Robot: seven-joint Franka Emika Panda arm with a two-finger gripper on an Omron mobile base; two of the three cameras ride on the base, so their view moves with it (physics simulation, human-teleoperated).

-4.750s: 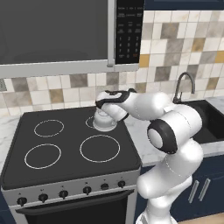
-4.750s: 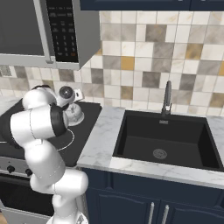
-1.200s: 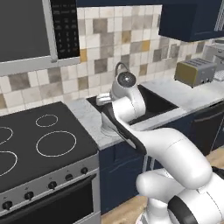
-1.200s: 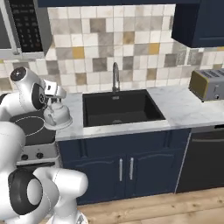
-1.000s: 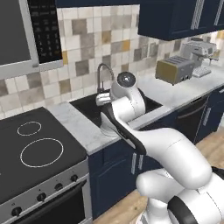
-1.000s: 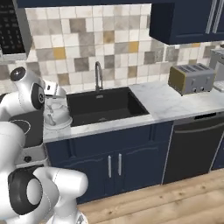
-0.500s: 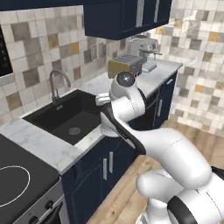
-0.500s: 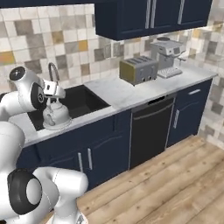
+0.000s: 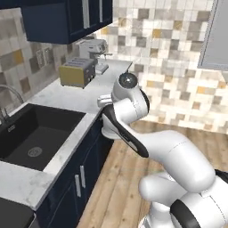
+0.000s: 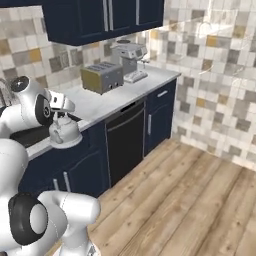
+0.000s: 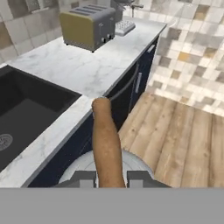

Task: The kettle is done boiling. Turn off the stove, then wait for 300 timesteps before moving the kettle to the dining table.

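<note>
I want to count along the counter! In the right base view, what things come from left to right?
kettle → toaster → coffee machine

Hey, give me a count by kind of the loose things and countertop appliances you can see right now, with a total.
Kettles: 1, the kettle, carried by its handle in the gripper, jaws shut on it.
Toasters: 1, the toaster on the marble counter.
Coffee machines: 1, the coffee machine in the corner behind the toaster.
Total: 3
</note>
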